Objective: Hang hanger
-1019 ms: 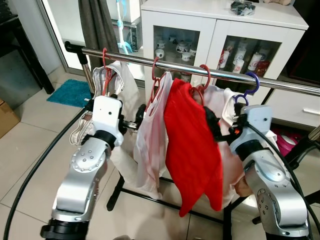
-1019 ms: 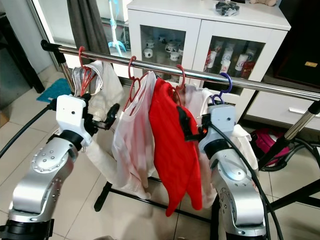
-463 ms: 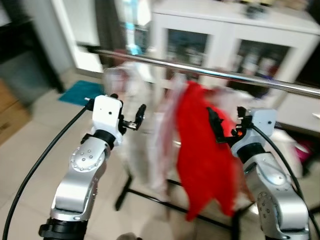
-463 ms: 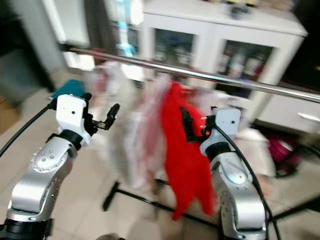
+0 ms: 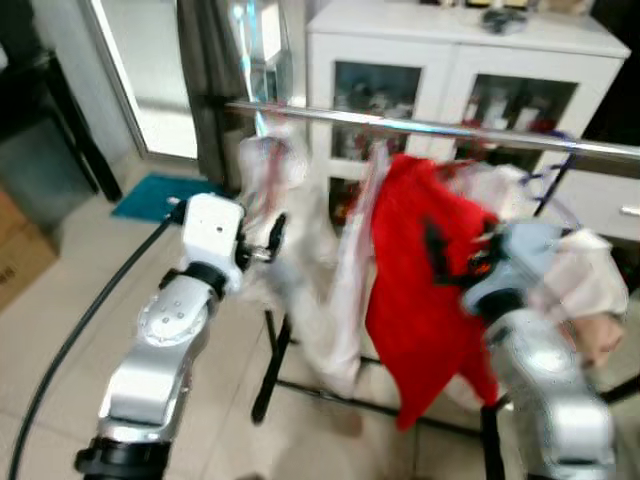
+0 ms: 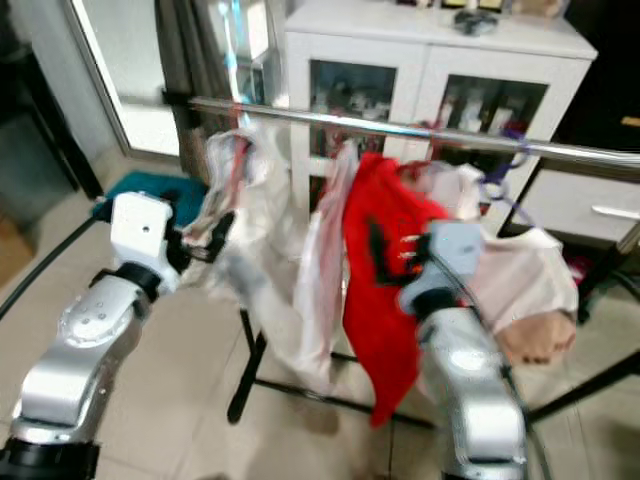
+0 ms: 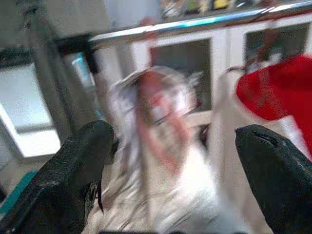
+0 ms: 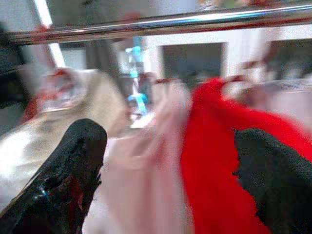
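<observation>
Both arms raised forward, left gripper point(image 7: 170, 185) spread, right gripper point(image 8: 170, 180) spread

Home interior, likely living or utility room. Chrome clothes rail point(image 6: 400, 127) on freestanding rack, hung with laundry: red garment point(image 6: 385, 270), pale shirts point(image 6: 290, 290), peach cloth point(image 6: 535, 300). Behind it white cabinet point(image 5: 440, 60) with glass doors, mugs and small ornaments on shelves, though blur hides detail. Beige tiled floor point(image 5: 60, 330), teal mat point(image 5: 150, 195) by glass door point(image 5: 150, 70) with dark curtain point(image 5: 210, 70). Cardboard box point(image 5: 20, 250) at left edge.
</observation>
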Motion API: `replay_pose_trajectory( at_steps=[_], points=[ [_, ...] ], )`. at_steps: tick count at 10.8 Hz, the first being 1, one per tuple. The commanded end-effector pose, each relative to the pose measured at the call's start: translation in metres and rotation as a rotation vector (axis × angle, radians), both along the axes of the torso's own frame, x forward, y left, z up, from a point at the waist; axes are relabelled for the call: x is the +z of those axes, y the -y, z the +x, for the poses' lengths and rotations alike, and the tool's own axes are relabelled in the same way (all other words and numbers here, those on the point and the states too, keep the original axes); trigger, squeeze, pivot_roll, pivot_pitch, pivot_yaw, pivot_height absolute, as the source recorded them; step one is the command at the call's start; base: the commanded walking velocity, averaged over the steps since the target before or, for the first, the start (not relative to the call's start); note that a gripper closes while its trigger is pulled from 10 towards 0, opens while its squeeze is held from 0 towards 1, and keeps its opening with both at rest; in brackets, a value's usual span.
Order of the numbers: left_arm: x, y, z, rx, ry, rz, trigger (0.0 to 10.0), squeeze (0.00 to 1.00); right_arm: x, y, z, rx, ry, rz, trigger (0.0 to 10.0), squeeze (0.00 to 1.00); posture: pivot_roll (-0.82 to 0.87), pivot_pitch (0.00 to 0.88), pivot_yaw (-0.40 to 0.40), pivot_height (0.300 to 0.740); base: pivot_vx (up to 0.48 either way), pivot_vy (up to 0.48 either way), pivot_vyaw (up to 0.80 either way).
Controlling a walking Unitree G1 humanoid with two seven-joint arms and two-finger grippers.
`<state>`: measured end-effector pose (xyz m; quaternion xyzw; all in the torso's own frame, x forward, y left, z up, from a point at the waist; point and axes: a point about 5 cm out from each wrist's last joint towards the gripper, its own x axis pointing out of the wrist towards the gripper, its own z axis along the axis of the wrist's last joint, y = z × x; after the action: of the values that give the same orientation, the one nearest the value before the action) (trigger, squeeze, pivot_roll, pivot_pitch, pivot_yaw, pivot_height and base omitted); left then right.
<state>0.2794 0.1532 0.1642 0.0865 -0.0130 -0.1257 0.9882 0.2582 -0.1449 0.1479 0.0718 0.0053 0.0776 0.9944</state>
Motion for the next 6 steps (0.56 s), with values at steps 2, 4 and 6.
replay_pose_trajectory(
  at_steps=[2, 4, 6],
  points=[
    [0.0012, 0.0005, 0.0005, 0.01, -0.003, -0.036, 10.0, 0.0, 0.0019, 0.0031, 0.0025, -0.001, -0.001, 0.014, 10.0, 0.0, -0.01, 0.0, 0.021, 0.74, 0.0, 0.368, 0.0],
    [-0.0026, 0.0004, -0.0013, 0.011, -0.015, -0.048, 10.0, 0.0, 0.0028, 0.0033, 0.0078, 0.007, -0.002, 0.037, 10.0, 0.0, -0.02, 0.0, 0.014, 0.74, 0.0, 0.315, 0.0],
    [-0.0024, 0.0095, 0.0001, -0.02, -0.026, -0.056, 10.0, 0.0, 0.0075, 0.0064, 0.0079, 0.027, -0.014, 0.027, 10.0, 0.0, -0.09, 0.0, 0.034, 0.74, 0.0, 0.124, 0.0]
  ],
)
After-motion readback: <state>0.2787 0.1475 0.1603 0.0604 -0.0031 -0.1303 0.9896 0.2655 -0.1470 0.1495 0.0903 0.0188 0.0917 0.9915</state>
